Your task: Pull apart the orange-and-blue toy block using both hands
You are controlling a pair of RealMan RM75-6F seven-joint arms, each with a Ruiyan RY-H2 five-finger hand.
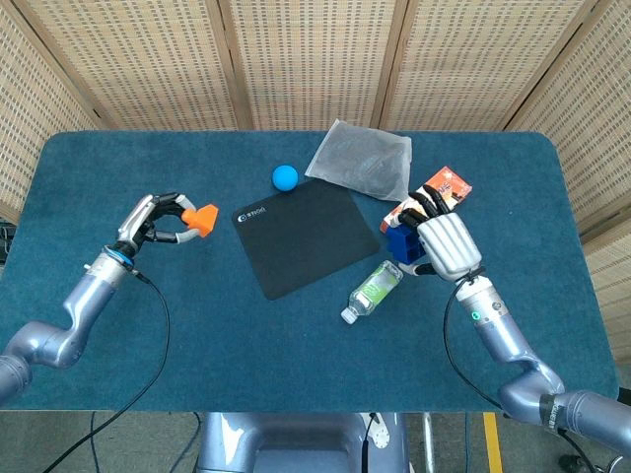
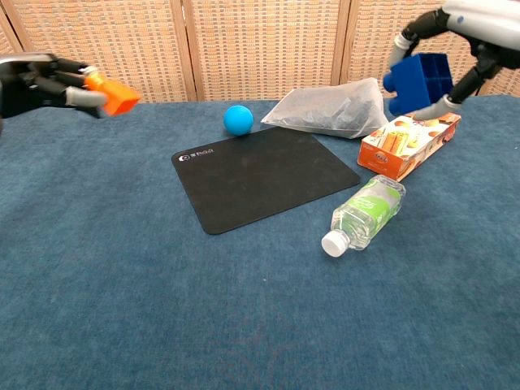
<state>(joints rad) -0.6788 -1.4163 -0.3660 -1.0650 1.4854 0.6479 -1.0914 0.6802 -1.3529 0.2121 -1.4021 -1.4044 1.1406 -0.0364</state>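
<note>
The toy block is in two pieces. My left hand (image 1: 153, 222) holds the orange piece (image 1: 203, 218) above the left part of the table; the chest view shows the same orange piece (image 2: 115, 95) pinched at the tips of the left hand (image 2: 45, 80). My right hand (image 1: 444, 246) grips the blue piece (image 1: 401, 242) on the right side; in the chest view the blue piece (image 2: 419, 83) hangs above the snack box, held by the right hand (image 2: 455, 36). The two pieces are far apart.
A black mat (image 1: 298, 236) lies mid-table with a small blue ball (image 1: 285, 176) behind it. A grey plastic bag (image 1: 363, 161), an orange snack box (image 2: 409, 142) and a lying water bottle (image 1: 372, 290) sit on the right half.
</note>
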